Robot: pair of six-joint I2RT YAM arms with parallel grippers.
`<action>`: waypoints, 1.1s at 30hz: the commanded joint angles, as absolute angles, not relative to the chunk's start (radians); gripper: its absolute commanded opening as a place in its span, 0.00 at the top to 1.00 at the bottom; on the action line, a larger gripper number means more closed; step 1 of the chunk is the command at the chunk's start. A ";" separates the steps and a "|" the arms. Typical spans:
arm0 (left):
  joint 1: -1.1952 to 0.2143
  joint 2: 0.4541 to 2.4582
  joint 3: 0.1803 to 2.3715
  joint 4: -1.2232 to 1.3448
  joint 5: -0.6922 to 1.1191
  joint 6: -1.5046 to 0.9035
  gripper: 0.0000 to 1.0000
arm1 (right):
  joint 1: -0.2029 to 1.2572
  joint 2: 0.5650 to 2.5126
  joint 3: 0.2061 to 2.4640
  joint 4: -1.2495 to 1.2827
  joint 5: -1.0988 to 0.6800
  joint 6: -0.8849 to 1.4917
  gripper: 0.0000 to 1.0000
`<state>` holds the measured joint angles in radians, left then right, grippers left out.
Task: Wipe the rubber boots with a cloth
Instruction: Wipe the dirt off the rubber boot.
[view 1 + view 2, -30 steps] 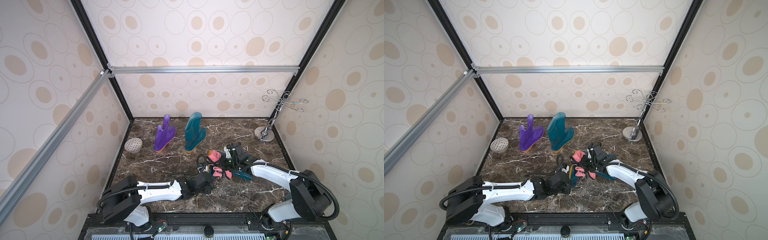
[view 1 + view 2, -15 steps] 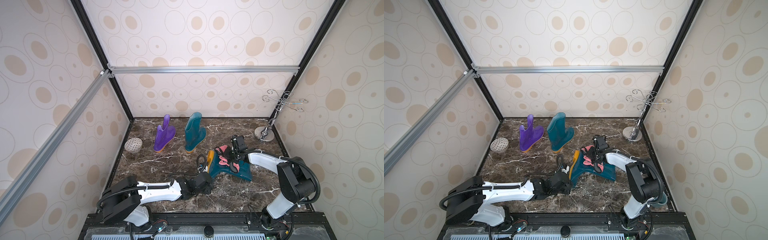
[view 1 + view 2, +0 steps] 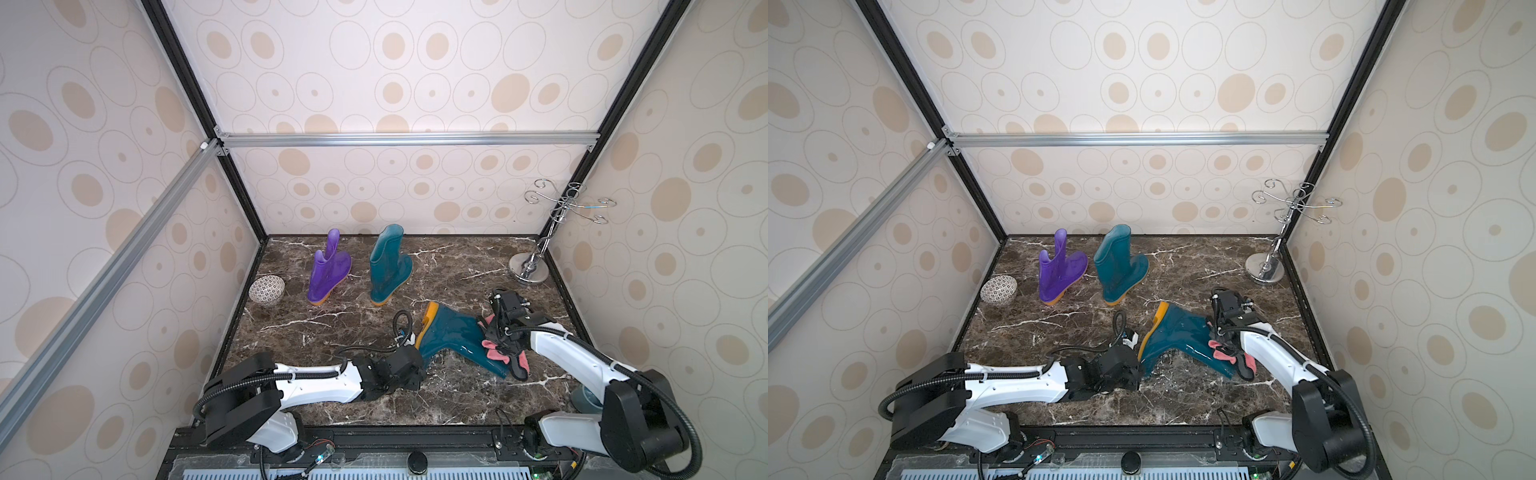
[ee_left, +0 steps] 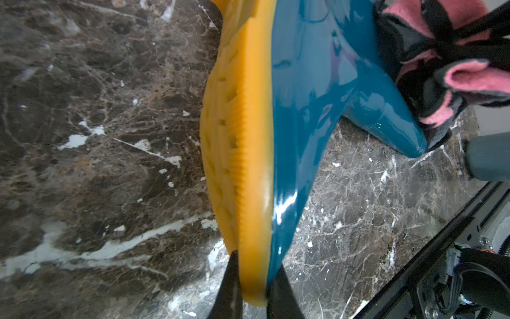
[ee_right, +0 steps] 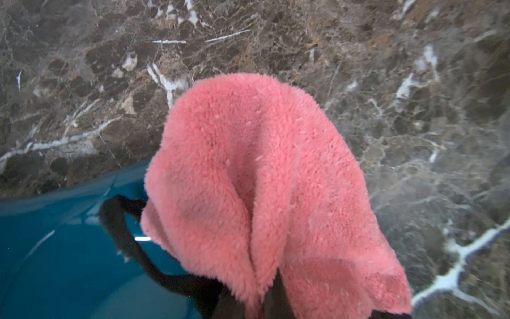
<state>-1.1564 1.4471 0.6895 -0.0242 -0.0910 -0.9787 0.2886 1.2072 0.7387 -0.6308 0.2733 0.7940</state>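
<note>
Lying teal boot [image 3: 453,336], sole edge clamped in left claw [image 4: 254,276]; right claw [image 5: 252,301] clamps cloth [image 5: 248,165] at its shaft. Bare tabletop [image 3: 316,332] to the left.

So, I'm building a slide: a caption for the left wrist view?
Left gripper clamps the teal boot by its yellow sole, pink cloth at the shaft.

On the dark marble table [image 3: 457,257] I see a small patterned bowl [image 3: 267,290] at the left edge, close to the wall. In the far right corner stands upright a chrome stand [image 3: 547,239] with curled hooks, well apart from the bowl. An aluminium bar [image 3: 407,139] crosses the dotted back wall [image 3: 415,58].
</note>
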 commanded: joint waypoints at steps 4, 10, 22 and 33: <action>-1.157 1.450 0.702 -0.029 -0.068 -0.965 1.00 | 0.297 0.999 0.655 -0.696 0.099 0.728 1.00; -1.144 1.454 0.724 -0.045 -0.066 -0.948 1.00 | 0.358 1.082 0.572 -0.489 -0.078 0.858 1.00; -1.146 1.458 0.731 -0.051 -0.058 -0.953 1.00 | 0.673 1.222 0.750 -0.184 -0.107 0.859 1.00; -1.145 1.439 0.721 -0.052 -0.060 -0.965 1.00 | 0.555 1.214 0.675 -0.434 0.145 0.981 1.00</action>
